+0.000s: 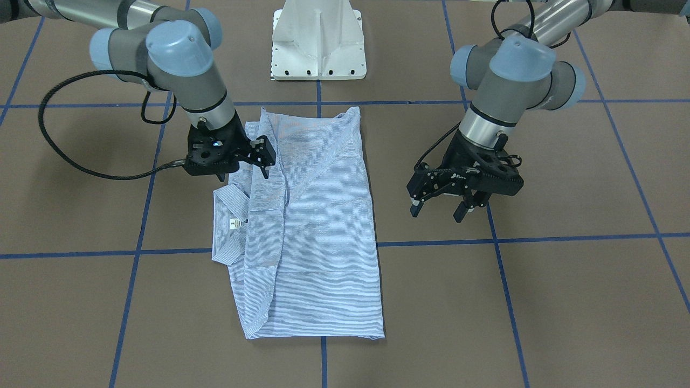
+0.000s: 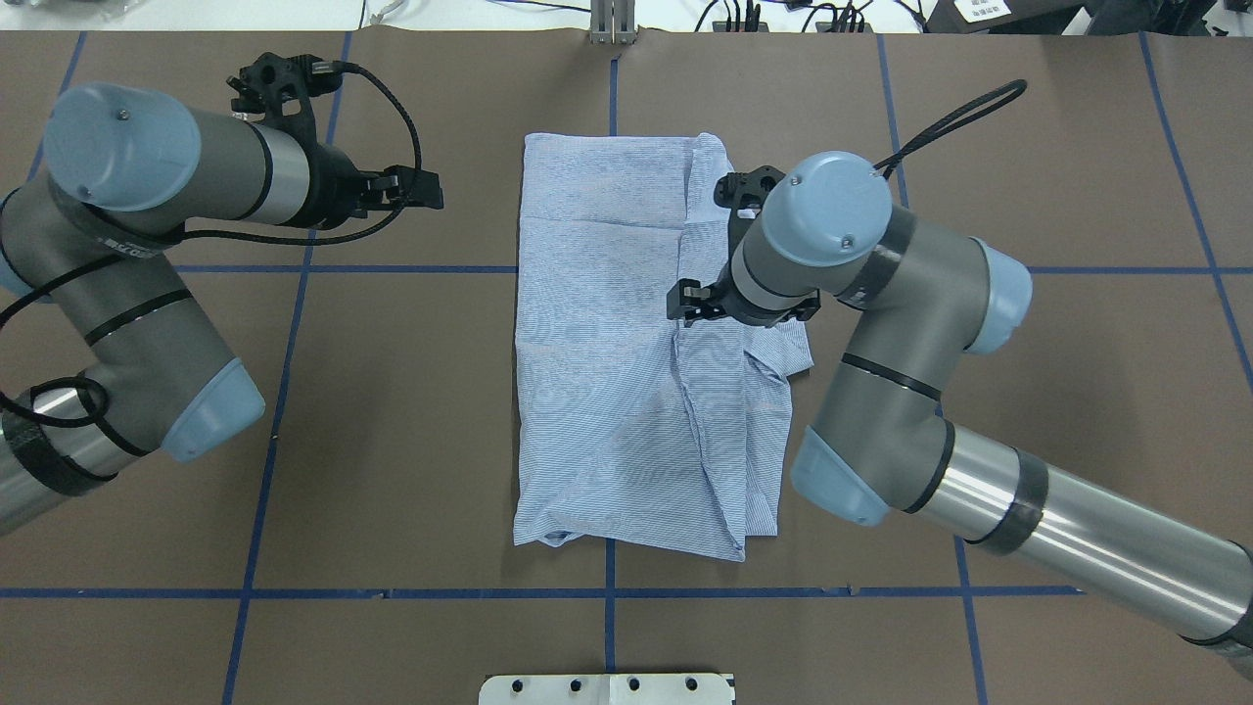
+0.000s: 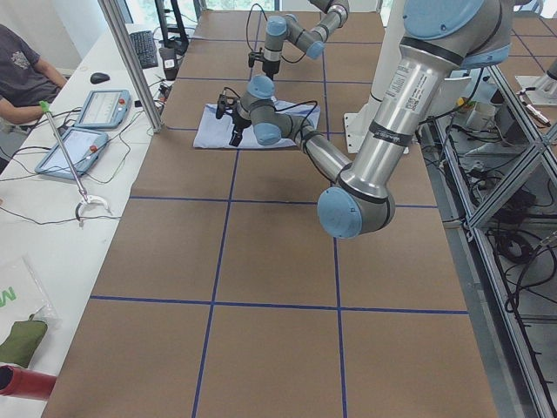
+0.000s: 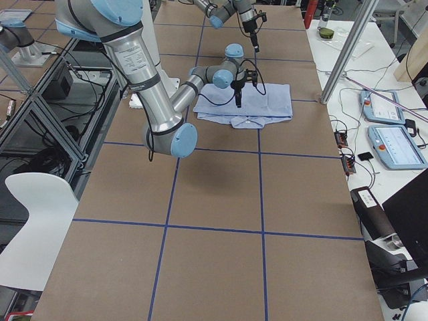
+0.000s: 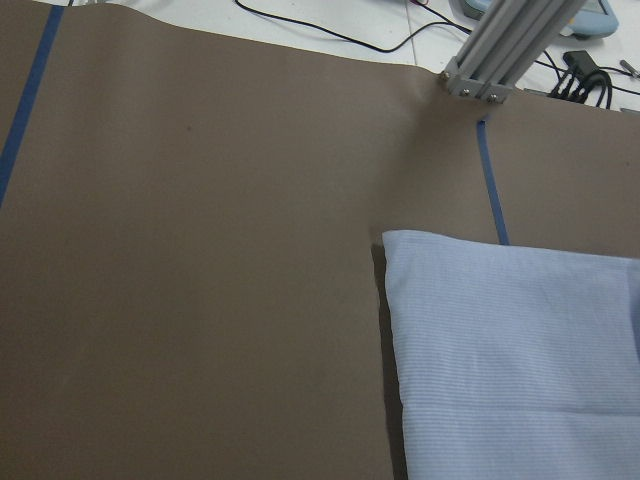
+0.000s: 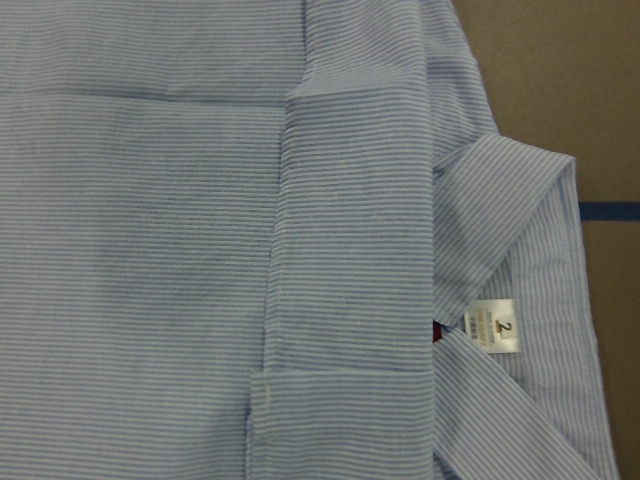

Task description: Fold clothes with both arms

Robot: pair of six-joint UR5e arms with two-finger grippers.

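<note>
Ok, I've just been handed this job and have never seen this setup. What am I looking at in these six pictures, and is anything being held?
The machine is a robot with a left arm and a right arm, working at a brown table marked with blue tape lines. Two pictures look down on it, one from across the table and one from behind the robot. Two look along the table from its ends, and two come from cameras on the wrists. A light blue striped shirt lies partly folded, its collar showing at one side. The left pincer hangs open beside the shirt, holding nothing. The right pincer is over the shirt's folded edge and looks open. It does not touch the cloth.
</note>
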